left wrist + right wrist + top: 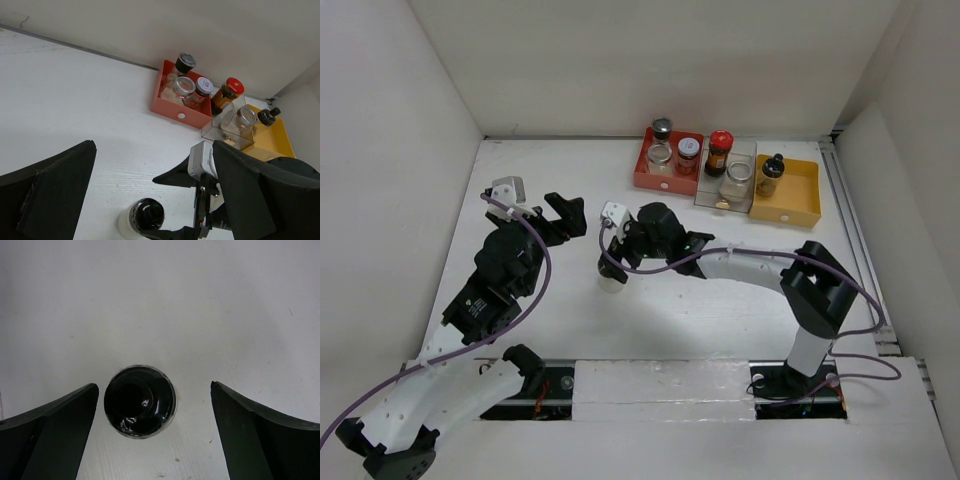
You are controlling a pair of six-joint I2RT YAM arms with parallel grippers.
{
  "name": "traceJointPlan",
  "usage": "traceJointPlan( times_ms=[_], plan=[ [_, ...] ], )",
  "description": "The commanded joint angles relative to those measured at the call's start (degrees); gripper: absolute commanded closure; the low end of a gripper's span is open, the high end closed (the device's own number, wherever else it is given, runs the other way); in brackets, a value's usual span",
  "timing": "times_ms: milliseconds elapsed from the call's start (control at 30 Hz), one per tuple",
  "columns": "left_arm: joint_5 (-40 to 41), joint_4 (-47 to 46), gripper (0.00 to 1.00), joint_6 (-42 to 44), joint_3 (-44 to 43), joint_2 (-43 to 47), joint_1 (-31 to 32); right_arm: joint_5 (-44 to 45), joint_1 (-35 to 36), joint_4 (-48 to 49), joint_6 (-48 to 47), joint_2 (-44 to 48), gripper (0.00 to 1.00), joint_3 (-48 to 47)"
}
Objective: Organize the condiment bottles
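Round, glossy black-domed bottle (140, 401) stood upright on the matte white table (225, 300), well apart from the red tray (660, 184), bracketed untouched by widely spread right fingers (55, 430), left fingers (55, 185) likewise spread, nothing held

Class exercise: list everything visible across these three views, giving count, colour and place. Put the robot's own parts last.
table: one, white, under everything
red tray: one, red, back of the table, leftmost of three
clear tray: one, transparent, middle
yellow tray: one, yellow, rightmost
black-lidded jar: one, in the red tray
silver-lidded jar: one, clear, in the red tray
white-and-red-lidded jar: one, in the red tray
red-lidded bottle: one, brown contents, in the clear tray
wide clear jar: one, silver lid, in the clear tray
black-topped bottle: one, in the yellow tray
loose bottle: one, black dome, standing on the table
right gripper: black, open, astride the loose bottle
left gripper: black, open, empty
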State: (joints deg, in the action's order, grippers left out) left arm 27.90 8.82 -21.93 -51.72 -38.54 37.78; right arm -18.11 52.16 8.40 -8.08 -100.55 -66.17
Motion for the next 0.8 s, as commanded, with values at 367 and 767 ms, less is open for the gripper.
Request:
traceJointPlan(
  times_ms=[367, 767],
  plan=[
    [-0.3, -2.32, 0.0, 0.49, -0.13, 0.58, -0.07, 0.18, -0.04, 1.79, 0.34, -3.51, 0.21, -2.29],
    [-0.83, -2.32, 0.0, 0.49, -0.13, 1.1, -0.07, 13.51, -9.96, 6.63, 4.65, 18.62, 0.53, 0.25]
  ],
)
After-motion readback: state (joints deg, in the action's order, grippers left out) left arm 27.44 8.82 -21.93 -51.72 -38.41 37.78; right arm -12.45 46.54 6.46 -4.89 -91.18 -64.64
